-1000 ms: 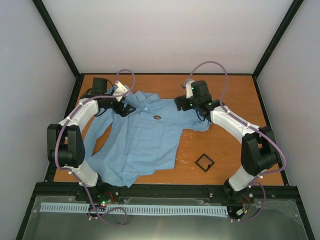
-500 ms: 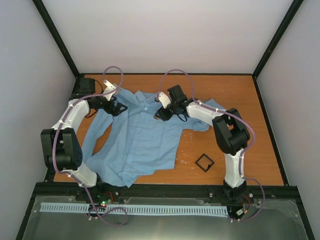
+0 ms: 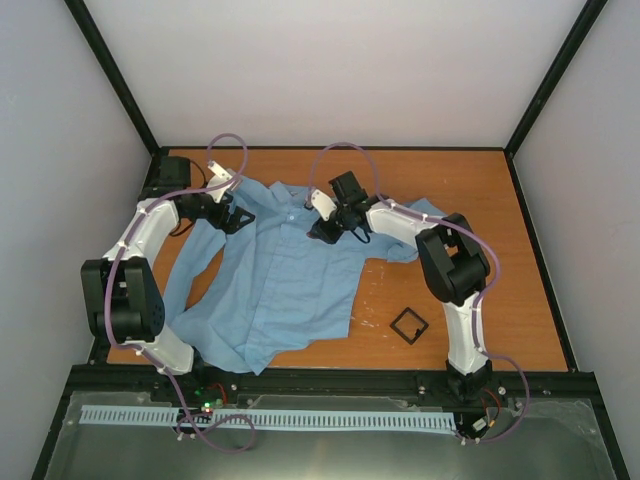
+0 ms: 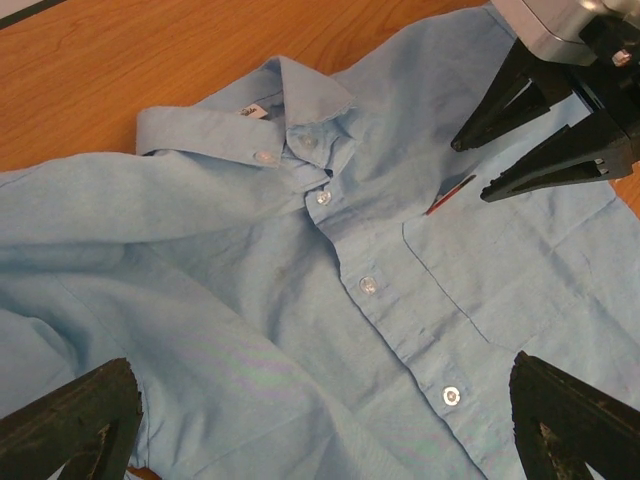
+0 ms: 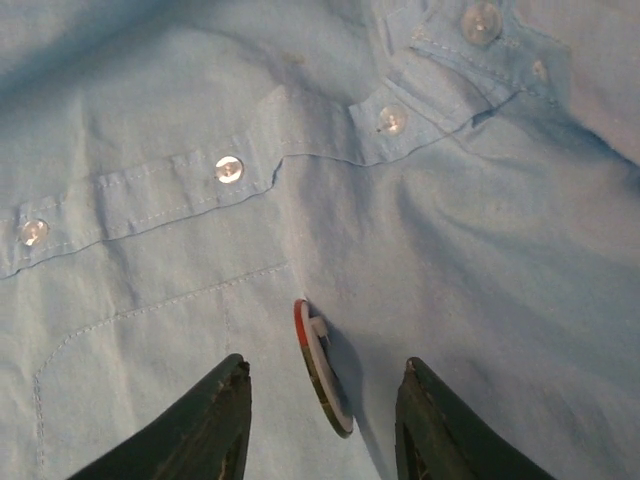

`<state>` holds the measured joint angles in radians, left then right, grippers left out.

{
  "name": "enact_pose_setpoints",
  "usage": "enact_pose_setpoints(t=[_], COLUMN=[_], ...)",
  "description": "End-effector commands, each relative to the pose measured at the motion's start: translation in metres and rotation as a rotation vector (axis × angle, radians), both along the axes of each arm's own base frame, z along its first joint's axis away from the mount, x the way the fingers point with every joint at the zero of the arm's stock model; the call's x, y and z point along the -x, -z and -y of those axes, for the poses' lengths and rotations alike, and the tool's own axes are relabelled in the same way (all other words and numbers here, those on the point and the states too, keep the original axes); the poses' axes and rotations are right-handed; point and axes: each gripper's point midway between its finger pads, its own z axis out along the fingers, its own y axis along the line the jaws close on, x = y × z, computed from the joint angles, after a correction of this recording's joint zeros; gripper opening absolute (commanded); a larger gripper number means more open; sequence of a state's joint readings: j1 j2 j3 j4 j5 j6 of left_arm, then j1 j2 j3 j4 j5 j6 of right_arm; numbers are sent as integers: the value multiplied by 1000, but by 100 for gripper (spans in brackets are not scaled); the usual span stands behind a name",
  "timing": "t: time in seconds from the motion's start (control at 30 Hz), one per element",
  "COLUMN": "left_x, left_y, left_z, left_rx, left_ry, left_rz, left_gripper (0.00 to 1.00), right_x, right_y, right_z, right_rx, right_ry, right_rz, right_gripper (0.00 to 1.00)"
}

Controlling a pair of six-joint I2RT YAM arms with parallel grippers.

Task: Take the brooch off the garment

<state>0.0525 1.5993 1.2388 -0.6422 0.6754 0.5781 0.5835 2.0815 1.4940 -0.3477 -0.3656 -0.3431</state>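
The right claw (image 5: 324,362), part open and gripping nothing, straddles the brooch (image 5: 322,368), which stands on edge on the shirt (image 5: 150,100) by the pocket corner, faces toward the fingers, while the wide-open left claw (image 4: 320,362) sits farther off.

White-and-black arms (image 3: 150,225), looping purple cables (image 3: 226,135), black tapered hands (image 3: 235,218)

Shirt (image 4: 250,300) matt woven cloth, creased; buttons (image 4: 368,285) glossy pearly plastic; table (image 4: 150,60) smooth wood-grain, slight sheen; brooch (image 5: 322,368) smooth, hard-looking.
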Motion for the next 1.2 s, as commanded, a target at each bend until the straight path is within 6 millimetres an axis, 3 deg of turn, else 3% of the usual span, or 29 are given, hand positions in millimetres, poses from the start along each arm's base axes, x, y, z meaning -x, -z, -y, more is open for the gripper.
enact_pose_setpoints(t=[0.0, 0.37, 0.5, 0.63, 0.77, 0.93, 1.03, 1.17], left_x=[-2, -7, -7, -8, -5, 3, 9, 26], left_y=[-6, -2, -2, -3, -6, -28, -51, -61], left_z=[-2, -9, -8, -7, -2, 9, 16, 25], left_rx=[-19, -58, -54, -49, -32, -33, -62, -227], left_ry=[5, -19, -16, -10, 26, 150, 254, 429], left_rz=[26, 24, 26, 29, 53, 196, 356, 572], left_gripper=[100, 100, 100, 100, 100, 100, 100, 100], right_x=[10, 11, 9, 6, -3, -13, -10, 6], right_y=[11, 23, 25, 21, -1, -55, -86, -109], right_z=[-9, -9, -6, -6, -9, -16, -25, -34], right_rx=[8, 48, 62, 70, 8, -222, -351, -458], right_ry=[-48, -48, -38, -14, 44, 137, 180, 194], right_rz=[-9, -3, -1, -10, -60, -236, -369, -543], right_gripper=[39, 24, 5, 2, 3, 3, 2, 3])
